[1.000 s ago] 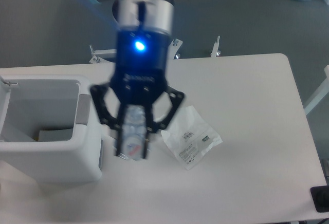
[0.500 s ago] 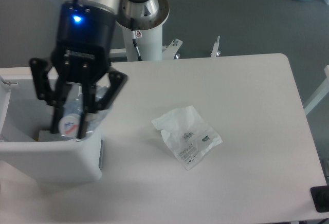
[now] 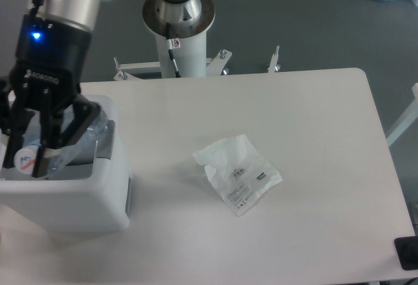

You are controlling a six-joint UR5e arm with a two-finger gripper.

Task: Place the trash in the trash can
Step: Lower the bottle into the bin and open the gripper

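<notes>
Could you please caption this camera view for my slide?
Gripper holds bottle over bin; pouch lies on table.

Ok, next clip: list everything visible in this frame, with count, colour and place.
bottle: one, clear with a white cap end showing blue and red print, held over the open trash can at the left edge.
trash can: one, white with a grey tab on its right side, front left of the table.
pouch: one, white-translucent with a small printed label, lying flat near the table's middle.
table: one, white, filling most of the view.
pedestal: one, white, behind the table, carrying the arm.
gripper: one, black with a blue light, fingers closed on the bottle above the trash can.
</notes>
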